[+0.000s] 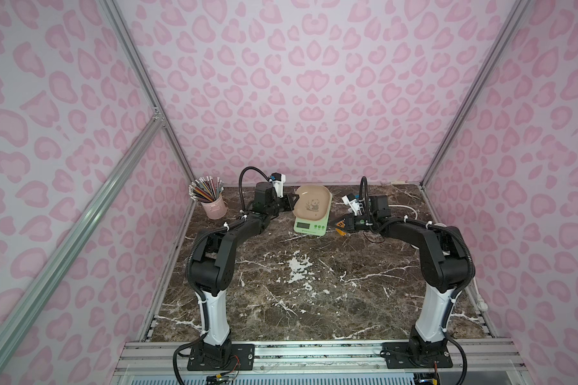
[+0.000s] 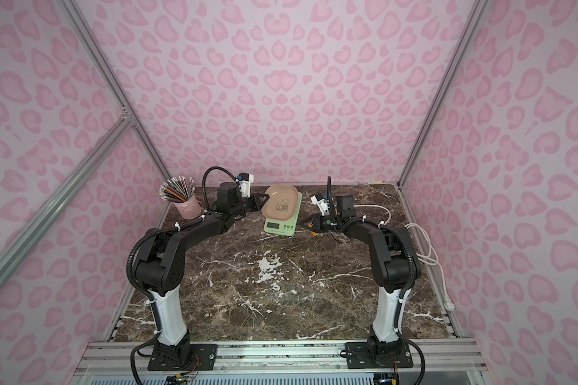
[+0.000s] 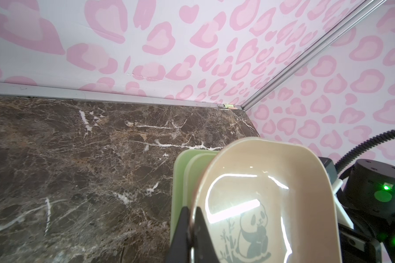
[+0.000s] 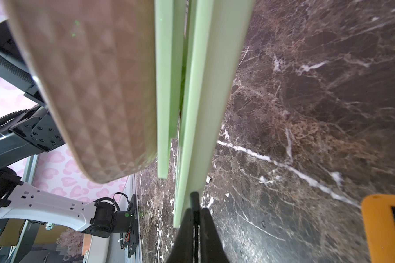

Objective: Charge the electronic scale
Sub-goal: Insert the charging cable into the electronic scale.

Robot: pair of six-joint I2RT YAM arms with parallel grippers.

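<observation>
Green plastic and beige tray sit between our two arms: the electronic scale is held up off the brown marble table, with the left end effector at one side of it and the right end effector at the other.

Our left end effector is clenched on the rim of the panda-printed tray. One black finger lies inside the rim and the other outside it. The tray does not lie flat. Its gripped side is raised off the green body. In the right wrist view its diamond-patterned underside leans away from the green platform.

Our right end effector is closed tight, fingers almost together. It points straight at the side edge of the scale. A small dark tip shows between the fingers, touching that edge. We cannot tell what the tip is.

An orange power strip lies on the table just beside the right end effector, partly under it in both top views. A white cable runs along the table behind this end effector's wrist.

Behind the left end effector, on the side away from the scale and well apart from it, stands a pink cup of pencils.
</observation>
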